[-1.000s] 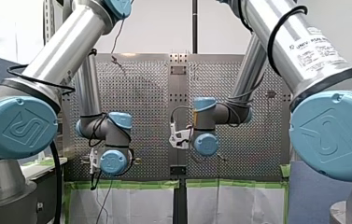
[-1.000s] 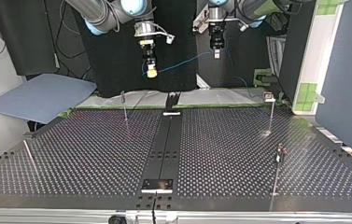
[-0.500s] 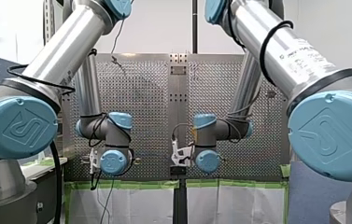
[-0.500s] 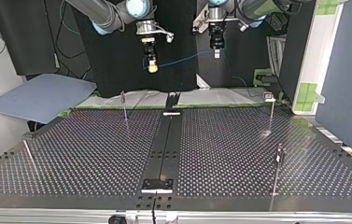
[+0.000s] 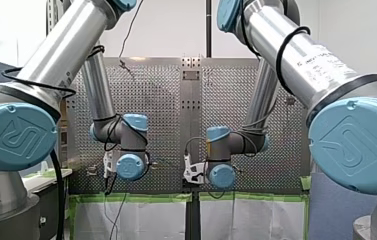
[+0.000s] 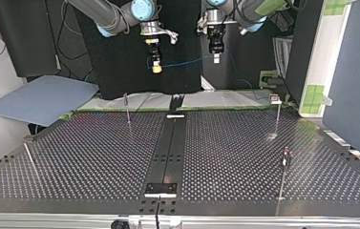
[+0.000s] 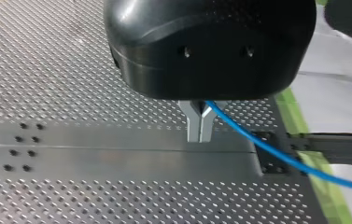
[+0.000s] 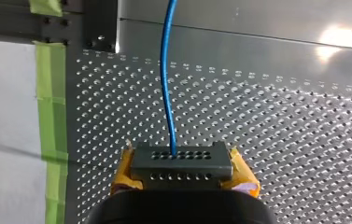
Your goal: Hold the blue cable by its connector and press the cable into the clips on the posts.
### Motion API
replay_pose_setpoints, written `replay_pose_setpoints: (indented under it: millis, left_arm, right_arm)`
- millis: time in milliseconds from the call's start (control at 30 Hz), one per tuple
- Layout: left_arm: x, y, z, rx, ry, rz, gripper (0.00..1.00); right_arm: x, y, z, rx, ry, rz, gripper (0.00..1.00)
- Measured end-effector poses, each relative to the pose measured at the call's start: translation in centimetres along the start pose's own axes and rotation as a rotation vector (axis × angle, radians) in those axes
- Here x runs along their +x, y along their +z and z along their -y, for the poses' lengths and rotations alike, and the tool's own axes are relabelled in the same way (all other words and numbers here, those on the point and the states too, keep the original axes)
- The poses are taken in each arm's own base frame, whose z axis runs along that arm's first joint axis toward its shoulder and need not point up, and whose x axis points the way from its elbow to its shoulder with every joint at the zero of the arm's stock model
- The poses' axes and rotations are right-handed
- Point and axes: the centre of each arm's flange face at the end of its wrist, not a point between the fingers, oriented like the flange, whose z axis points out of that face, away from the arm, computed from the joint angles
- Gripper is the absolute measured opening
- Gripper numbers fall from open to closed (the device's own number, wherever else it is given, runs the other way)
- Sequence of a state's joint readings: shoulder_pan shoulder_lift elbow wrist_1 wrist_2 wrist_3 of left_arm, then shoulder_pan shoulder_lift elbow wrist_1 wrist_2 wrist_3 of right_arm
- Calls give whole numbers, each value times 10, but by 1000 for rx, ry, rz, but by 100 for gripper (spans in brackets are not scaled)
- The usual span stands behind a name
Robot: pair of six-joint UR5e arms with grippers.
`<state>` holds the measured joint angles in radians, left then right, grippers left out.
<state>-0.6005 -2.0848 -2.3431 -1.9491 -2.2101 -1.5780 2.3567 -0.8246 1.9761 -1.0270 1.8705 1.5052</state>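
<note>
Aloft: blue cable [image 6: 182, 61] held, not yet clipped

A slip through the left arm's fingers [image 7: 193, 126], closed on bare cable, could be caused by tension. Its connector [image 8: 181, 161] is clamped between the right arm's fingers [image 8: 122, 173], yellow-padded, well above the perforated bench [image 6: 96, 157] and its posts [image 6: 128, 108].

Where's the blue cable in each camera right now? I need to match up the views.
Front view: cannot make it out between the wrists.
Top view: blue cable strung in the air between my right gripper and my left gripper.
Left wrist view: blue cable leaves the shut fingers, crossing toward the green tape.
Right wrist view: blue cable runs straight ahead from between the yellow pads.
Shared landmark: the green tape at the table's edge.
</note>
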Motion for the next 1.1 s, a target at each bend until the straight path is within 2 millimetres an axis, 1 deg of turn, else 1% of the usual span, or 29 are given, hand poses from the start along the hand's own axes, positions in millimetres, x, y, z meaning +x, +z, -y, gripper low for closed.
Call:
replay_pose_setpoints:
  millis: [167, 233, 433, 667, 767, 933, 1100]
  left_arm:
    - [-18, -7, 10, -5, -9, 15, 0]
    - [-24, -8, 9, -19, -20, 16, 0]
    - [-46, -3, 3, -74, -73, 27, 0]
    - [-79, 8, -1, -107, -104, 49, 0]
    - [-92, 14, -4, -121, -114, 58, 0]
    - [-115, 25, -8, -145, -130, 79, 0]
    - [-147, 38, -11, -171, -157, 111, 0]
  right_arm:
    - [22, 0, 1, 27, 42, -2, 0]
    - [30, 1, 0, 40, 60, -4, 0]
    - [68, 12, -1, 78, 92, -33, 0]
    - [126, 31, 0, 121, 108, -98, 0]
    - [155, 38, 0, 148, 113, -132, 0]
    - [196, 46, -1, 183, 116, -178, 0]
    - [242, 49, 1, 227, 116, -229, 0]
